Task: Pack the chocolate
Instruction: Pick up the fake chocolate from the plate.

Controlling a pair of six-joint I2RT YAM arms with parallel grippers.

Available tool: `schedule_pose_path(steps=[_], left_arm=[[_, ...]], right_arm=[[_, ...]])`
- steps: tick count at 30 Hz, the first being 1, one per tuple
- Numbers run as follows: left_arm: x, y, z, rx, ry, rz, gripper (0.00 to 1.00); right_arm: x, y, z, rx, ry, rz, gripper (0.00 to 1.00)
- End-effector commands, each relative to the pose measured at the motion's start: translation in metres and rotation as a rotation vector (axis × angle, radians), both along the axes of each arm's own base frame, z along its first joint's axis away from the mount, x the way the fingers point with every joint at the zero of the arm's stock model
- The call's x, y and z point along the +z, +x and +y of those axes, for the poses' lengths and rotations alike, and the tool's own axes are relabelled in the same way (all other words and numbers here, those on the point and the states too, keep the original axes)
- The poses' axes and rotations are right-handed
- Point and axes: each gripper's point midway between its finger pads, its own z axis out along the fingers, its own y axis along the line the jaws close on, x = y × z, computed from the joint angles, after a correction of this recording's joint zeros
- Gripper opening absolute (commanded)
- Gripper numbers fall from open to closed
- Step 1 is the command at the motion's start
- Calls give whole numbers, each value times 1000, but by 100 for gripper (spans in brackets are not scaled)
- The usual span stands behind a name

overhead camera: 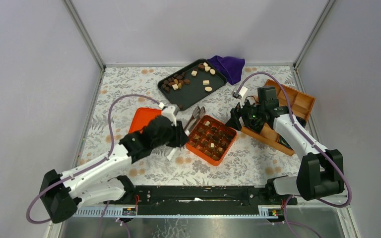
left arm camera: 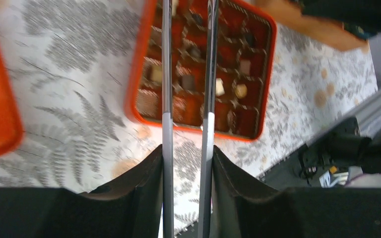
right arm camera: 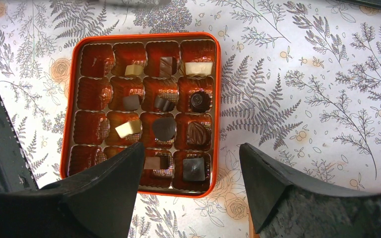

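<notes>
Loose chocolate (overhead camera: 178,82) lies in brown, dark and cream pieces on a black tray (overhead camera: 198,94) at the back. More chocolate (right arm camera: 164,128) fills some cells of the orange box (overhead camera: 226,148) mid-table. My left gripper (left arm camera: 187,148) is shut on metal tongs (left arm camera: 166,74), whose two arms reach out over the box (left arm camera: 265,74); their tips lie outside the wrist view. In the top view the tongs (overhead camera: 195,118) point toward the tray. My right gripper (right arm camera: 191,148) hangs open and empty over the box's far edge, at the box's right side (overhead camera: 234,120).
An orange lid (overhead camera: 141,119) lies left of the box, partly under my left arm. A wooden compartment box (overhead camera: 297,101) stands at the right, beneath the right arm. A purple cloth (overhead camera: 229,67) sits by the back wall. Flowered covering spreads over the table.
</notes>
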Motion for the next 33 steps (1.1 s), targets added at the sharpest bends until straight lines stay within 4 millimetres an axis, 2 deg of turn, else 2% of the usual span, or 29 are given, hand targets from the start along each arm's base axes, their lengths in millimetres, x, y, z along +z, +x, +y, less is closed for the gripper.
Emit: schedule_pose_path(steps=[1,5,9,11,12,15,20,26,33], left_arm=[[31,48,18,-16,-3,-65,41],[32,96,41,34,40,-46,41],[20,143,62,91,85,16,40],[7,165,71,119,132,50,40],[8,178,74,135,151,49,40],[-3,201,81,158,227,81,40],[-16,225,91,178,348,112,41],[-32,242,97,182,398,148,41],[-36,263,97,184,423,153,42]], right_arm=[[15,5,-1,2,11,-65,78],[15,5,-1,2,9,-69,78],[15,5,0,5,11,-68,78],[15,5,0,6,11,-67,79],[14,5,0,8,12,-65,78],[14,5,1,11,15,-63,79],[13,5,1,14,16,-56,79],[13,4,2,18,18,-57,79],[13,5,2,18,18,-56,79]])
